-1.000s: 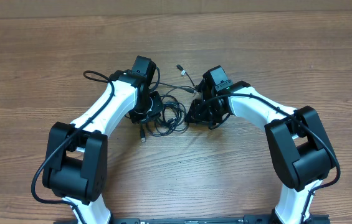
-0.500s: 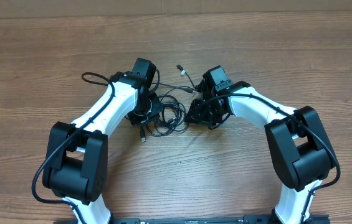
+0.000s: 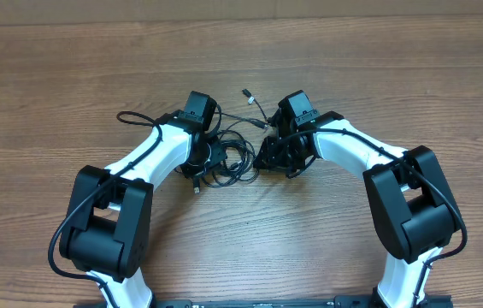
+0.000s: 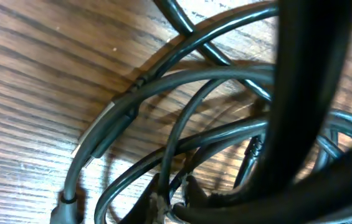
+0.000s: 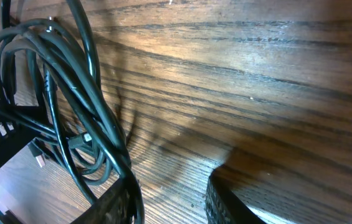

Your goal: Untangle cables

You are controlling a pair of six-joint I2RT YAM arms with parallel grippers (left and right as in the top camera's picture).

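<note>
- Black thin cables (image 3: 228, 156) are seen as one loose, coiled tangle on the wooden table (image 3: 352, 68), near its middle, between the two grippers.
- The tangle is stretched more from left to right than from near to far, so its long axis is laid across the table, from one gripper toward the other.
- One strand is led out of the tangle toward the far edge. It is ended by a small plug (image 3: 247, 92), which is pointed away from the robot.
- A second plug (image 3: 195, 189), pale at its tip, is laid on the near side of the tangle, beside the left arm, and is pointed toward the robot base.
- The left gripper (image 3: 200, 161) is placed over the left part of the tangle. In the left wrist view only crossing loops are seen, very close, and it cannot be told whether the jaws are closed or apart.
- The right gripper (image 3: 273, 154) is placed at the right edge of the tangle. In the right wrist view its fingers (image 5: 225, 199) are seen apart by a narrow gap, with bare wood shown between them.
- The bundle is seen there to one side of these fingers. One strand is possibly touched by the nearest finger, but this part is dark.
</note>
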